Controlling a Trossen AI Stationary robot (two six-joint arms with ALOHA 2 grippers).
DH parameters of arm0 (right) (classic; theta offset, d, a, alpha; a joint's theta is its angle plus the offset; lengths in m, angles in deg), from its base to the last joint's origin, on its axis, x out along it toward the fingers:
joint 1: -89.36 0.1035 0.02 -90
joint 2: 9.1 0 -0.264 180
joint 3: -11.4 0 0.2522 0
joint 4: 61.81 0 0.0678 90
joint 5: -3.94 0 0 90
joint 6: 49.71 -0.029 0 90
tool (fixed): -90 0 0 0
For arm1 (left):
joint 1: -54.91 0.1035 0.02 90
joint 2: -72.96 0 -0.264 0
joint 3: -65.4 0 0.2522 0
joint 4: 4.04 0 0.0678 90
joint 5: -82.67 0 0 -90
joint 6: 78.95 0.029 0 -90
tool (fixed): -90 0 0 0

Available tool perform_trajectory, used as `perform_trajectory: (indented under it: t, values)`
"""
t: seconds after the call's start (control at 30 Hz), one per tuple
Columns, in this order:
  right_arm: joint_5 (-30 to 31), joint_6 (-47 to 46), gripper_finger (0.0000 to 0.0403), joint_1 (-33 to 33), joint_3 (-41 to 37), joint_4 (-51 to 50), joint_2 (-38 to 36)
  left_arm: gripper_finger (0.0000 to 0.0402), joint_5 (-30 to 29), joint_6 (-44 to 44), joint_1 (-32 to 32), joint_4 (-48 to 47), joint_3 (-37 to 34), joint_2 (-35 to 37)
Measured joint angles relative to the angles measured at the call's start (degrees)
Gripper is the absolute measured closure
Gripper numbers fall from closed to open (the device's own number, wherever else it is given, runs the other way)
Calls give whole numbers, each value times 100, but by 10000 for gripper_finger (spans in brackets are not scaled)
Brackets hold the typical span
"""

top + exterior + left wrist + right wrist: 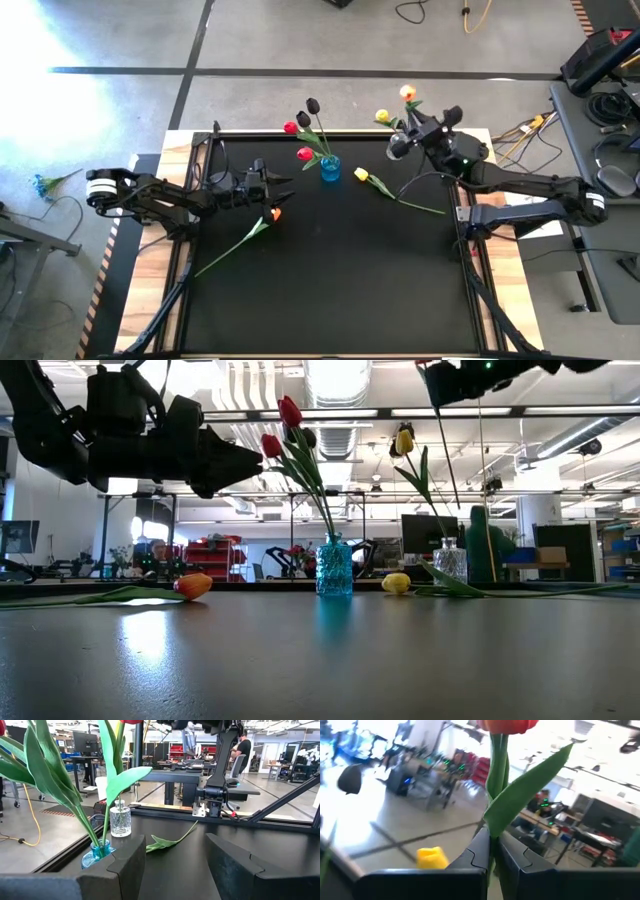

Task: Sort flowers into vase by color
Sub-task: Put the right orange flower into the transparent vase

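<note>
A blue vase (pixel 330 168) (pixel 334 565) near the table's far edge holds two red tulips (pixel 290 410) and near-black ones (pixel 313 105). A clear vase (pixel 449 558) (pixel 120 820) to its right holds a yellow tulip (pixel 404 440). Another yellow tulip (pixel 362 175) and an orange one (pixel 275 212) lie flat on the mat. My right gripper (pixel 408 120) (pixel 492 852) is raised above the clear vase, shut on an orange tulip (pixel 407 93). My left gripper (pixel 285 188) (pixel 175 855) is open, hovering over the lying orange tulip's head and facing the blue vase. My right gripper pinches the orange tulip's stem (pixel 492 837) between its two fingers, just below a leaf (pixel 530 785) and the head (pixel 507 725). The fingers lie across the stem. The tulip is lifted clear and roughly upright, its lower stem (pixel 450 470) hanging below the gripper toward the clear vase.
The black mat (pixel 330 290) is bare toward its near edge. The lying yellow tulip's stem (pixel 420 207) reaches toward the right arm's base. Metal frame rails (pixel 190 200) border the mat. Beyond the table, a workshop with desks and a person (pixel 243 745).
</note>
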Motion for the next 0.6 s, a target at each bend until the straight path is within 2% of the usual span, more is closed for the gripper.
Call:
perform_trajectory:
  t: [0.3,0.6]
  values:
    - [-291,-336,390,-677,-600,1013,86,214,-3,-4,0,0,0,0]
    - [-675,-606,390,-1084,-653,1412,577,214,-7,-4,0,0,0,2]
